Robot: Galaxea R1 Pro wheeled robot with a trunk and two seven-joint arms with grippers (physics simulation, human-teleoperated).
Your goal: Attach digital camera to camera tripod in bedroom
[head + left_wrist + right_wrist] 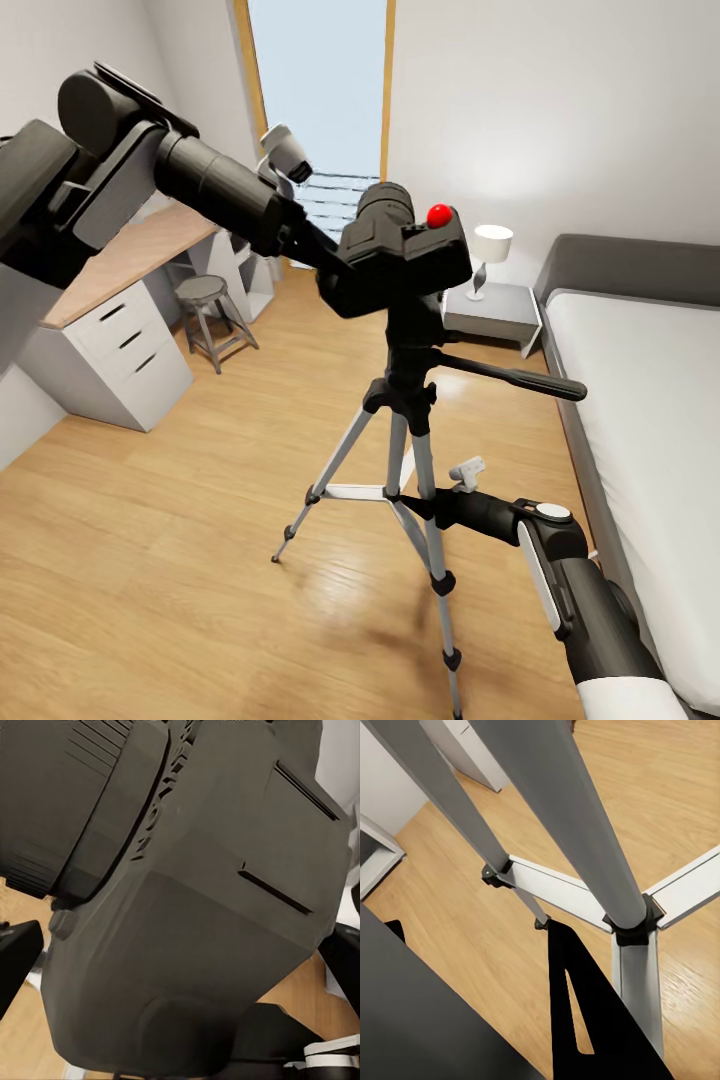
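The small black chunky digital camera [400, 255] with a red button sits atop the silver-legged camera tripod [415, 470], the left end effector [325, 255] grasping its rigid, light body; best held by its sides. The right end effector's [425, 505] state I cannot tell.

Black digital camera [400, 250] atop upright silver-legged camera tripod [410, 440]

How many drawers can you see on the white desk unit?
3, stacked one above another on the front of the white drawer unit under the wooden desktop, left of the camera tripod. Others may be hidden.
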